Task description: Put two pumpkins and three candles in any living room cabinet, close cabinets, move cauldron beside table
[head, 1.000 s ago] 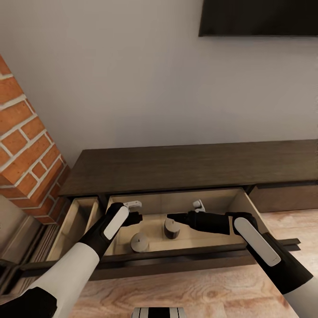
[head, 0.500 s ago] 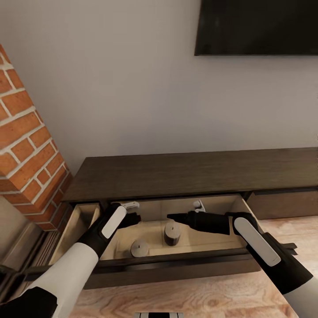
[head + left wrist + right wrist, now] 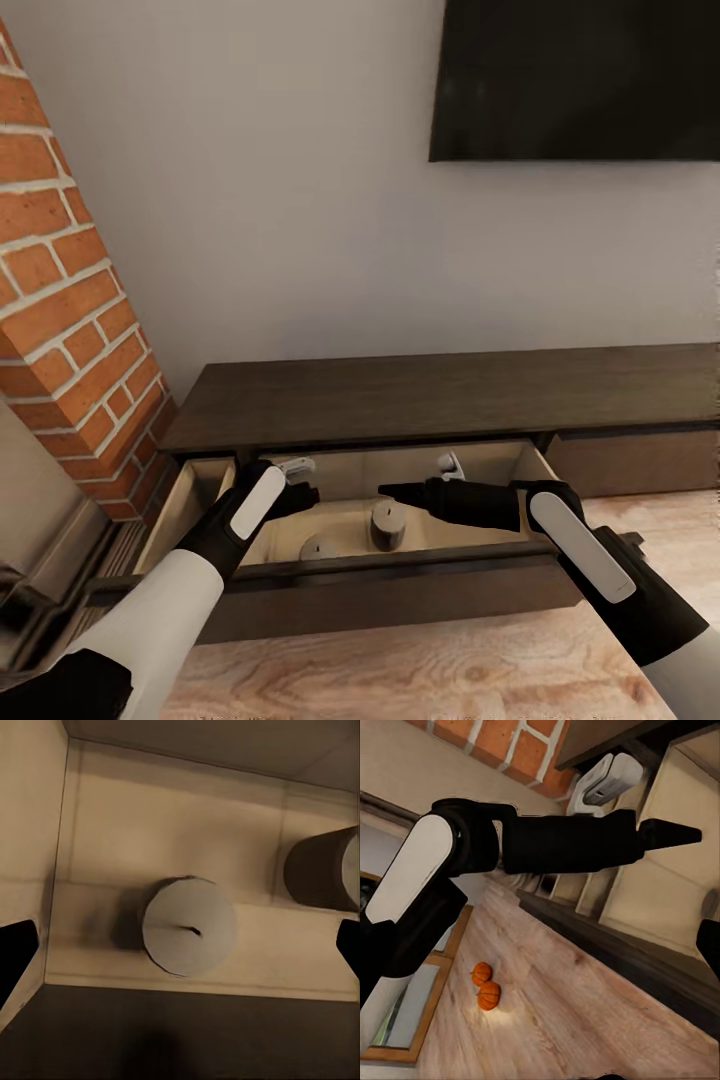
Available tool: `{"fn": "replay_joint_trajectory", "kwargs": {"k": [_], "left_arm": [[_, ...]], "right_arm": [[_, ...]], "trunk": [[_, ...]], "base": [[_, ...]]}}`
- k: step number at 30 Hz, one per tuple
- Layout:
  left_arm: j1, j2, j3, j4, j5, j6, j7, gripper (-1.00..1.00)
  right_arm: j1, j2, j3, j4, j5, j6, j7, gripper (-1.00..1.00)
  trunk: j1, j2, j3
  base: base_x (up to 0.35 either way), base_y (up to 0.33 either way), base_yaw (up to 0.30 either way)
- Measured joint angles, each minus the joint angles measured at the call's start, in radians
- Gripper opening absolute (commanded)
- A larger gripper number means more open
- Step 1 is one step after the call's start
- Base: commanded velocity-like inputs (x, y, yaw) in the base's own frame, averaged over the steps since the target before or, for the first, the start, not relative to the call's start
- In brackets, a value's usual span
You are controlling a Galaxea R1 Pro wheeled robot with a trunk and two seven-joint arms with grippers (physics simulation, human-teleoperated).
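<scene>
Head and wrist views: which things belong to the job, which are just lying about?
Job:
- cabinet, drawer open
- two candles in the drawer
- two pumpkins on the floor

Lying about:
- TV on the wall
- brick column

White forearms — black joints, white inlays, black fingers (image 3: 667,835)

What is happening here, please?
A two-armed robot works at a long dark cabinet whose drawer is pulled open. Two candles stand inside the drawer, one near each arm. The left end effector and the right end effector hover over the drawer, holding nothing. Two pumpkins lie together on the wooden floor, not yet put away.
</scene>
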Motion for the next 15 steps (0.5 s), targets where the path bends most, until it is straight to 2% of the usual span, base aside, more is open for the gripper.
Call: {"fn": "replay_joint_trajectory", "kwargs": {"k": [5,10,15], "left_arm": [[0.0,-0.001,-0.003,-0.001,-0.002,0.0,-0.001,1.0],[0.001,-0.001,-0.005,-0.01,-0.002,0.0,-0.005,1.0],[0.001,-0.006,-0.006,-0.029,-0.004,0.0,-0.006,1.0]], "right_arm": [[0.0,0.001,0.001,0.016,0.0,-0.001,-0.001,1.0],[0.0,0.006,0.0,0.041,0.041,0.0,-0.032,1.0],[0.0,0.008,0.0,0.043,0.053,0.0,-0.038,1.0]], "trunk": [[-0.003,0.001,0.019],[-0.005,0.002,0.039],[-0.007,0.003,0.058]], "base": [[-0.133,0.0,0.0],[-0.012,0.0,0.0],[-0.001,0.0,0.0]]}}
